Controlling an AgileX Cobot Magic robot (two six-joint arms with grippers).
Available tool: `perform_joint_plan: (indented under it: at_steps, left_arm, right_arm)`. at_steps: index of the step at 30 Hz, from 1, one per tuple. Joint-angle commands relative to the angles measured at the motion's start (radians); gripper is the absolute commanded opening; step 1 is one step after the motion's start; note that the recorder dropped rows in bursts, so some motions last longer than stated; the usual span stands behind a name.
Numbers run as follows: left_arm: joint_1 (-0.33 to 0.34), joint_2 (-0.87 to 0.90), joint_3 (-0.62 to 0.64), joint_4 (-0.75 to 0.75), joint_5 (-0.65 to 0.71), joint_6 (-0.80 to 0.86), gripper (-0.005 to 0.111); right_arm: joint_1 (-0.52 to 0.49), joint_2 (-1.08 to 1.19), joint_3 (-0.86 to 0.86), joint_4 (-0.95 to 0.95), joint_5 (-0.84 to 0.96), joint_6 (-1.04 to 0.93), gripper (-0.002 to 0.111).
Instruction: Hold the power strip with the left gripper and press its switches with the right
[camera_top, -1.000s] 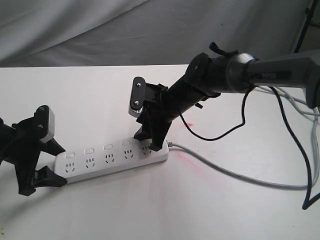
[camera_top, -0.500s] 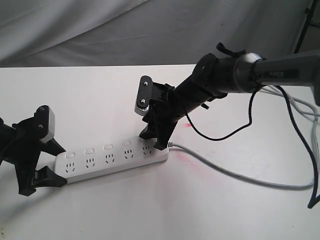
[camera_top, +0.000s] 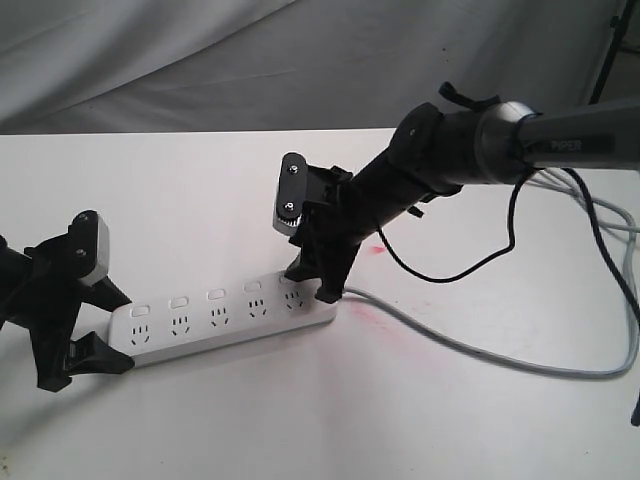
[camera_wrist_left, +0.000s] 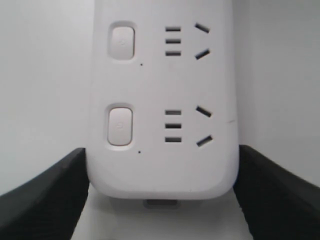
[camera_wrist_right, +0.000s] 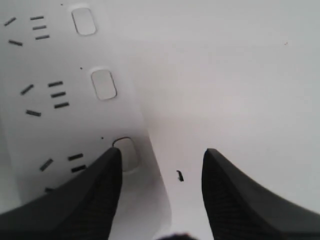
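The white power strip (camera_top: 225, 318) lies flat on the white table (camera_top: 300, 420), its grey cord (camera_top: 480, 350) running off to the right. My left gripper (camera_top: 103, 325) is shut on the strip's left end; in the left wrist view its fingers (camera_wrist_left: 45, 195) press both sides of the power strip (camera_wrist_left: 162, 100). My right gripper (camera_top: 314, 283) stands open over the cord end. One of its fingertips (camera_wrist_right: 112, 160) sits at the edge of the last switch (camera_wrist_right: 127, 150); the other hangs over bare table. The other switches (camera_top: 216, 294) show in a row.
A faint red stain (camera_top: 375, 318) marks the table beside the cord. The right arm's black cable (camera_top: 450, 270) loops above the table, and grey cables (camera_top: 600, 215) trail at the far right. A grey cloth (camera_top: 200, 60) hangs behind the table's back edge.
The right arm has drawn back to the right and its gripper has shifted slightly toward the cord end of the strip. The left gripper and the strip have not moved.
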Motion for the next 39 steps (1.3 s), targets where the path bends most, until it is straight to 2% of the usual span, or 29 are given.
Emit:
perform_joint_plan:
  at_steps: [1,6,9,20,26,34,39]
  left_arm:
    - [0.0,0.0,-0.001,0.004,0.005,0.004,0.067]
    - [0.0,0.0,-0.001,0.004,0.005,0.004,0.067]
    - [0.0,0.0,-0.001,0.004,0.005,0.004,0.067]
    - [0.0,0.0,-0.001,0.004,0.005,0.004,0.067]
    - [0.0,0.0,-0.001,0.004,0.005,0.004,0.067]
    - [0.0,0.0,-0.001,0.004,0.005,0.004,0.067]
    - [0.0,0.0,-0.001,0.004,0.005,0.004,0.067]
  right_arm:
    - [0.001,-0.079,0.005,-0.004,0.027,-0.011,0.047]
    - [0.001,-0.143,0.005,-0.004,0.051,-0.01,0.046]
    - [0.001,-0.187,0.028,0.021,0.064,-0.005,0.042]
    - [-0.001,-0.417,0.217,0.04,-0.052,-0.015,0.0]
    - [-0.003,-0.574,0.368,0.108,-0.102,-0.015,0.0]
    - [-0.003,-1.141,0.756,0.254,-0.247,0.08,0.0]
    - [-0.001,-1.35,0.959,0.345,-0.278,0.115,0.0]
